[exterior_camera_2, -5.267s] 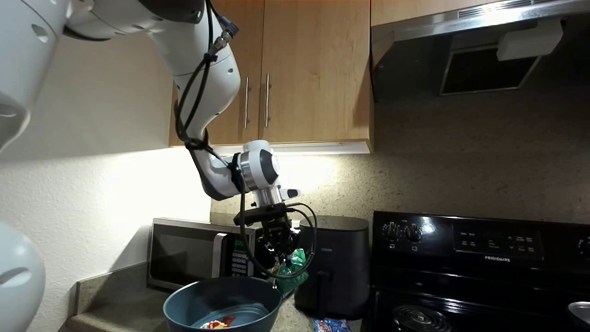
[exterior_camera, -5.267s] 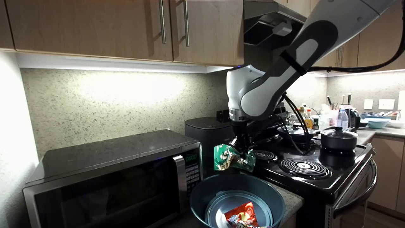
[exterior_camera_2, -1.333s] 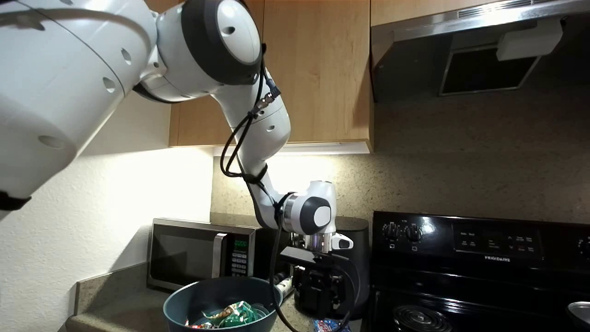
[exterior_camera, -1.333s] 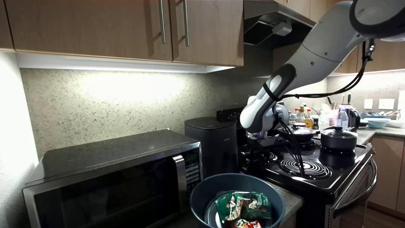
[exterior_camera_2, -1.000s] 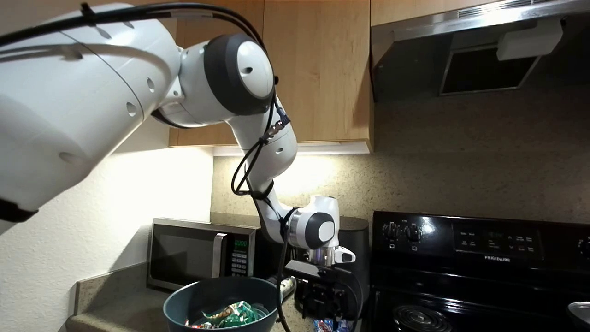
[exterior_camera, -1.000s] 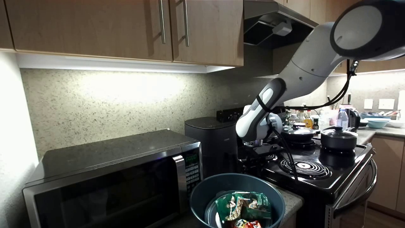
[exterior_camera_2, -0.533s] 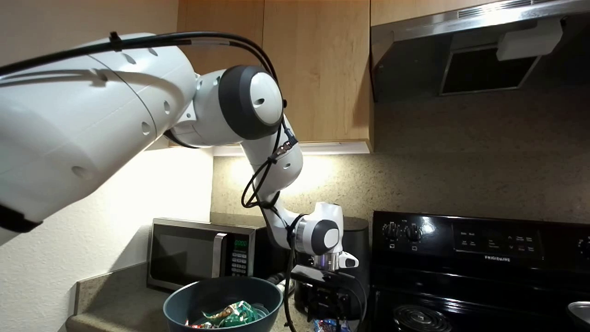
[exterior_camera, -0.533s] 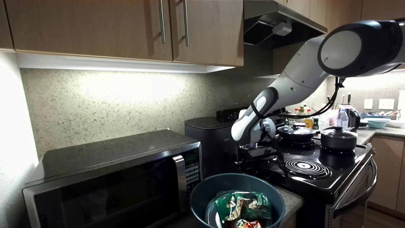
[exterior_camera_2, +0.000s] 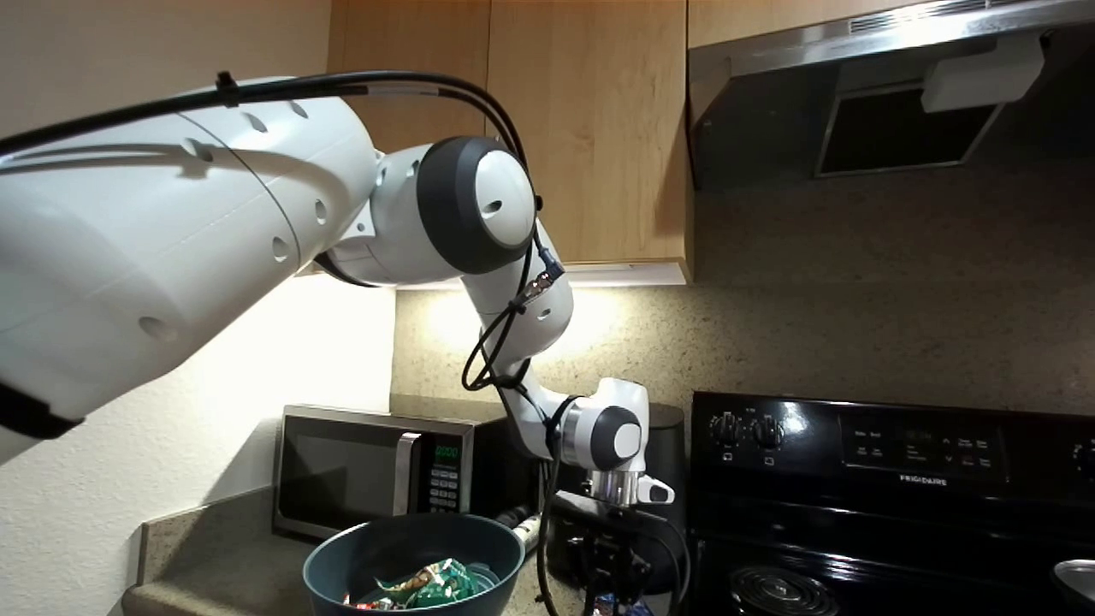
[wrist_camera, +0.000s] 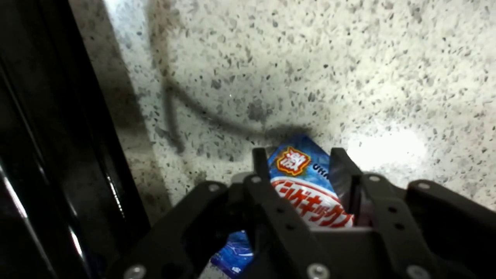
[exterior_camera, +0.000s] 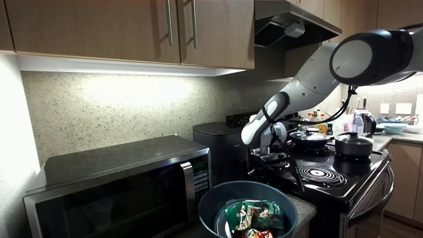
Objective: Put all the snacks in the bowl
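In the wrist view the claw (wrist_camera: 299, 157) is down close to the speckled worktop (wrist_camera: 290, 58), its fingers (wrist_camera: 260, 162) part-way apart, one on either side of a blue packet (wrist_camera: 310, 197); whether they press on the foil I cannot tell. A corner of the packet shows out past the fingertips, with a small emblem in red, yellow and white and, below it, red characters on a white band. More blue wrapper (wrist_camera: 236, 254) shows left of the fingers, and it is unclear whether it belongs to the same packet. In an exterior view the blue packet is mostly hidden behind the claw, on the worktop near the foot of a dark upright appliance (exterior_camera_2: 669, 453) and beside the black stove (exterior_camera_2: 855, 535). The blue bowl (exterior_camera: 251, 190) stands apart from the claw in both exterior views, in front of the microwave (exterior_camera_2: 342, 470). Inside it lie a green packet (exterior_camera: 235, 215) with a creased, printed face and an orange-red packet (exterior_camera: 262, 234), only part of which shows at the lower edge of the frame. On the stove a lidded pan (exterior_camera: 307, 142) and a lidded pot (exterior_camera: 353, 147) sit on the side away from the bowl.
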{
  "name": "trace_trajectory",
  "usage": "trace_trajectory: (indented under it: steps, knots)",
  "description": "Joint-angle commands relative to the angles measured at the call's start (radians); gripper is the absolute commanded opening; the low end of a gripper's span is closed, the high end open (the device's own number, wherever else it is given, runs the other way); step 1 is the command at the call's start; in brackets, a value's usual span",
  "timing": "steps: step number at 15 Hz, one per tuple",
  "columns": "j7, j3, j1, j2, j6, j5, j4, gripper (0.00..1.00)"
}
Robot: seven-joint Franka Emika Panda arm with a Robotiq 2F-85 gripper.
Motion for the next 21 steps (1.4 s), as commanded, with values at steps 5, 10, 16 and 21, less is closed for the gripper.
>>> trace_trajectory:
  steps: [5,10,16,21]
  knots:
    - [-0.028,0.023,-0.036,0.010,-0.086,0.032,0.049,0.02]
    - [-0.027,0.021,-0.023,-0.003,-0.101,0.017,0.037,0.33]
    - [-0.028,0.034,-0.005,-0.002,-0.123,0.009,0.029,0.70]
    - [-0.019,0.021,0.008,0.010,-0.095,-0.009,0.032,0.99]
